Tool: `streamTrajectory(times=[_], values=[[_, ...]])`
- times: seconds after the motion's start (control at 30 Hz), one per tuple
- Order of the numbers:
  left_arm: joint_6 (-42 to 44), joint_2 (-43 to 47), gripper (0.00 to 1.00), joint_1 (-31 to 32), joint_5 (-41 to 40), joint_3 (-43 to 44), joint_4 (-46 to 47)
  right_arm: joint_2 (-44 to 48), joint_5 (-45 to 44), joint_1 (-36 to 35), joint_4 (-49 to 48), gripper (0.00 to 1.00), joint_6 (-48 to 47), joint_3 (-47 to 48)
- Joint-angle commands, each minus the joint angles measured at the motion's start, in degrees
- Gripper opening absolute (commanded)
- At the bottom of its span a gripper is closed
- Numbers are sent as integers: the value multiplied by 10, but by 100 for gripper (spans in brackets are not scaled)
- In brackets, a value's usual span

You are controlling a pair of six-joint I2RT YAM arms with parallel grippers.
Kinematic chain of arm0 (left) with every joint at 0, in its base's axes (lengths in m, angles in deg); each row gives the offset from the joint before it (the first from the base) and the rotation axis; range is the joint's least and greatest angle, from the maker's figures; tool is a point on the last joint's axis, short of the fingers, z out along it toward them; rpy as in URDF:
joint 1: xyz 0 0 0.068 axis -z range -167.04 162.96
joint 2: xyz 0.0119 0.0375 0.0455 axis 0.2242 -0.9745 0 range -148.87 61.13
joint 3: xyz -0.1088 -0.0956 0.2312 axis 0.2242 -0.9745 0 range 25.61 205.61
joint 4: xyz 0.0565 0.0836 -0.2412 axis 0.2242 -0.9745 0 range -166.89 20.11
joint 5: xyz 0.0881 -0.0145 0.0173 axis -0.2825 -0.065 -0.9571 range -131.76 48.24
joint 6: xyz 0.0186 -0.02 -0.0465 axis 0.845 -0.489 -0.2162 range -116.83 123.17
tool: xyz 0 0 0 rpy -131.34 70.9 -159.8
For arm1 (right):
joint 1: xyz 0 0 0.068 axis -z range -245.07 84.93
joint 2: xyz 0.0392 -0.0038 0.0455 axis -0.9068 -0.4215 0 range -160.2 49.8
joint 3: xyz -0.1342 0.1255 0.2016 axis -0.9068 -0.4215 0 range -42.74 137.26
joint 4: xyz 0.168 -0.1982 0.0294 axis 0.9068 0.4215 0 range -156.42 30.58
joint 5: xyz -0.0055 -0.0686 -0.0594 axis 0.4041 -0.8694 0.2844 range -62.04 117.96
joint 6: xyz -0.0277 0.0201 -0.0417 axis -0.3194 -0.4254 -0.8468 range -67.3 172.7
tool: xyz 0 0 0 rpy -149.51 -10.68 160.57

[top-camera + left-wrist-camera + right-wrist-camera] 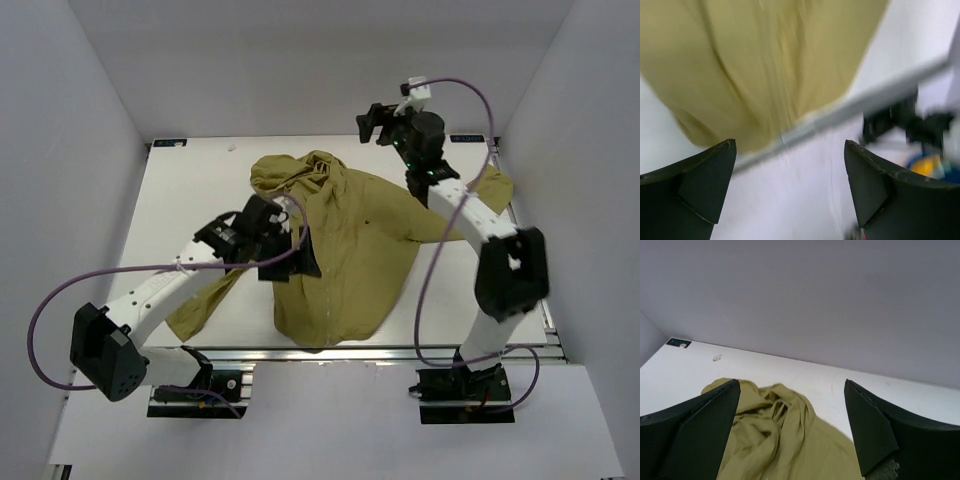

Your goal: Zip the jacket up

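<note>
The olive-yellow jacket (pixel 345 250) lies spread on the white table, hood bunched at the far end, hem near the front edge. My left gripper (pixel 290 262) hovers over its left front panel, open and empty. In the left wrist view the jacket's hem (pixel 765 65) lies ahead of the open left gripper (pixel 790 150), above the table's front rail. My right gripper (pixel 372 122) is raised at the far right, open and empty. In the right wrist view the hood (pixel 770 415) lies below the open right gripper (pixel 792 390).
A metal rail (pixel 380 350) runs along the table's front edge. One sleeve (pixel 205 305) trails toward the front left, another (pixel 492 188) lies under the right arm. White walls enclose the table (pixel 200 200). A small scrap (pixel 717 358) lies near the back wall.
</note>
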Motion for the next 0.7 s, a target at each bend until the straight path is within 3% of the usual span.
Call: streamTrajectory(times=[0.0, 0.03, 0.1, 0.2, 0.3, 0.5, 0.67], values=[[5, -24, 98, -23, -209, 63, -27, 119, -113, 8, 102, 89, 51, -115], [-3, -34, 98, -44, -277, 93, -29, 180, -138, 14, 120, 89, 56, -165], [-8, -41, 98, -76, -326, 118, -28, 234, -156, 26, 219, 89, 95, -194], [-1, -36, 98, -188, -345, 150, -8, 336, -188, 55, 350, 89, 139, -229], [1, -28, 98, -232, -402, 182, -31, 413, -257, 58, 414, 89, 153, -263], [13, -1, 98, -310, -381, 174, -29, 540, -272, 58, 437, 89, 148, -335], [23, 1, 98, -331, -356, 161, -26, 560, -284, 57, 442, 89, 144, -340]])
